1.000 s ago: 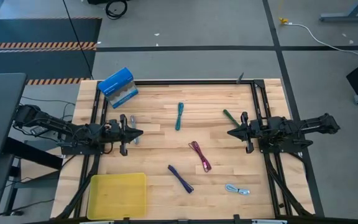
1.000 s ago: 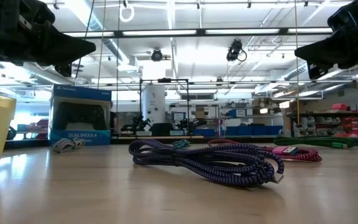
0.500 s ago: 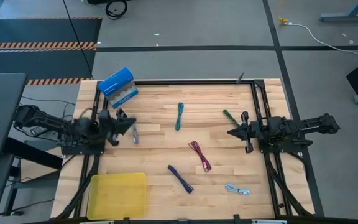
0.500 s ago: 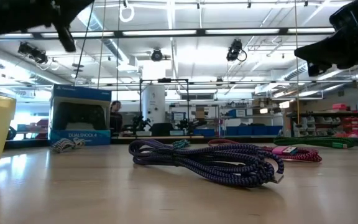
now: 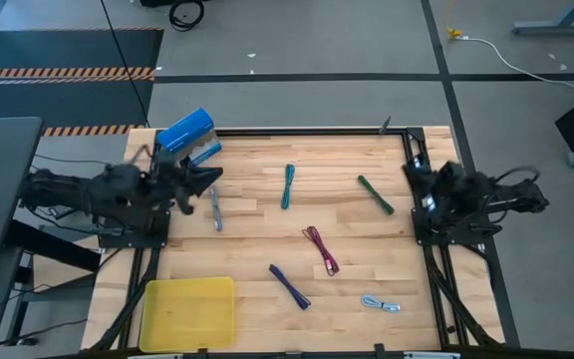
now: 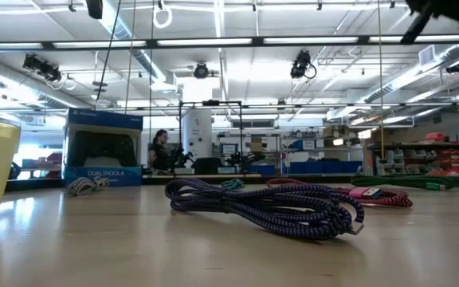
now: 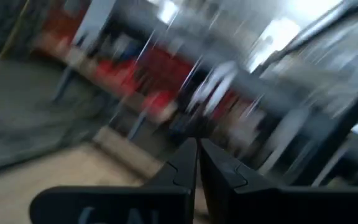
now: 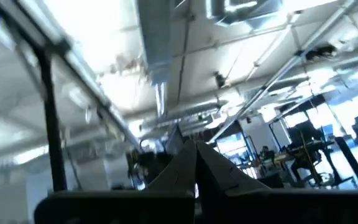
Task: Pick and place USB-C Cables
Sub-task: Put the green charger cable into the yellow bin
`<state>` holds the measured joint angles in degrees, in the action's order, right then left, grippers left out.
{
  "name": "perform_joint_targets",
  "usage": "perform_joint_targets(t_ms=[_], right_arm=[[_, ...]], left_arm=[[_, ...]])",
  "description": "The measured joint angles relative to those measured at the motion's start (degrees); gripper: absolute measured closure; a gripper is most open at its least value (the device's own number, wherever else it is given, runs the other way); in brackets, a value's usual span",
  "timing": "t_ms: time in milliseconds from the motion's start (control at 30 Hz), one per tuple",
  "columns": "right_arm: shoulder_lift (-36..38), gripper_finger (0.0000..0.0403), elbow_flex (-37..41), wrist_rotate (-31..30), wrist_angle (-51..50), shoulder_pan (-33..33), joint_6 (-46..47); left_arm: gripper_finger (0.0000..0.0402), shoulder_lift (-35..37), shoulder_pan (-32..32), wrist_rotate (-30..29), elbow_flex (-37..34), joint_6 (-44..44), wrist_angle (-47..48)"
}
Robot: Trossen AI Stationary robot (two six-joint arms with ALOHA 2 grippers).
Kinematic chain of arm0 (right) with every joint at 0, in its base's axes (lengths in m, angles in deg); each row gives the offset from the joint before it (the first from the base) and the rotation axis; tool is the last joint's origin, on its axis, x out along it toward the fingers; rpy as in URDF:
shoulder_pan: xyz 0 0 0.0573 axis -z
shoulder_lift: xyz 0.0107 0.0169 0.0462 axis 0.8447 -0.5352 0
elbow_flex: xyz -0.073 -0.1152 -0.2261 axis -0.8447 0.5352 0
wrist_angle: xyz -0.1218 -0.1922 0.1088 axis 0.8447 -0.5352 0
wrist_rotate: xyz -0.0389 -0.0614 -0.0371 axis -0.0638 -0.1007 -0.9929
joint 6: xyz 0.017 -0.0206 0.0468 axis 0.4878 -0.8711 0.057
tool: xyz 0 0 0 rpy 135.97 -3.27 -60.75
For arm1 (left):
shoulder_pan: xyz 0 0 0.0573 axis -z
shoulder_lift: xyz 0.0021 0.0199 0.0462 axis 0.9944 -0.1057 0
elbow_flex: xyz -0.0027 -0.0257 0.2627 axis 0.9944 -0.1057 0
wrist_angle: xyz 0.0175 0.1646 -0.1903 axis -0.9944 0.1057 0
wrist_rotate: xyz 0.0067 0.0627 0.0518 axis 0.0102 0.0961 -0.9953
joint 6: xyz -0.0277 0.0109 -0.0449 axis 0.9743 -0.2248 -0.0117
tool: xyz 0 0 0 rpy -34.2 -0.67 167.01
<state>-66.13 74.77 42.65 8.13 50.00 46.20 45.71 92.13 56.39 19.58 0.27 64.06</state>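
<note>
You are viewing six cables lying across mid-frame: teal point(image 5: 288, 185), dark green point(image 5: 375, 194), magenta point(image 5: 320, 249), purple point(image 5: 289, 286), pale blue point(image 5: 381, 303), grey point(image 5: 214, 210); left gripper point(image 7: 197, 163) and right gripper point(image 8: 196, 163) are both showing fingers pressed together.

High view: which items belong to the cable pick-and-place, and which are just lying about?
Job items:
teal cable
dark green cable
magenta cable
purple cable
pale blue cable

Lying about or role unclear:
blue box
yellow tray
grey cable
</note>
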Motion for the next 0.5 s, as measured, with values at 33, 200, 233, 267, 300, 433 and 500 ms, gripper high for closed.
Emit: perform_joint_targets(t_ms=[33, 200, 233, 267, 300, 433, 500], right_arm=[[-1.38, 0.0394, -2.07, -1.42, -0.47, 0.0, 1.37], [-12.29, 0.0394, -15.15, -8.53, -1.67, 0.0, 2.25], [-14.83, 0.0394, -18.17, -10.62, -1.63, 0.03, 2.38], [-17.51, 0.0394, -21.19, -12.67, -1.56, 0.34, 2.0], [-20.66, 0.0394, -24.47, -14.8, -1.44, 0.74, 1.33], [-31.63, 0.0394, -37.01, -17.95, -2.97, 3.46, -3.65], [-36.82, 0.0394, -43.5, -17.82, -7.09, 5.31, -3.26]], left_arm=[[0.0377, -1.31, -0.57, 0.01, 3.5, 0.89, 7.04], [0.0377, -7.82, -2.81, -0.14, 17.77, 1.63, 21.63], [0.0377, -8.89, -3.12, -0.13, 20.02, 1.64, 21.33], [0.0377, -9.93, -3.37, -0.13, 22.18, 1.84, 21.26], [0.0377, -10.94, -3.61, -0.15, 24.16, 1.9, 21.16], [0.0377, -13.99, -4.73, -1.46, 31.18, 2.09, 20.95], [0.0377, -15.06, -5.18, -1.69, 33.43, 1.67, 20.09]])
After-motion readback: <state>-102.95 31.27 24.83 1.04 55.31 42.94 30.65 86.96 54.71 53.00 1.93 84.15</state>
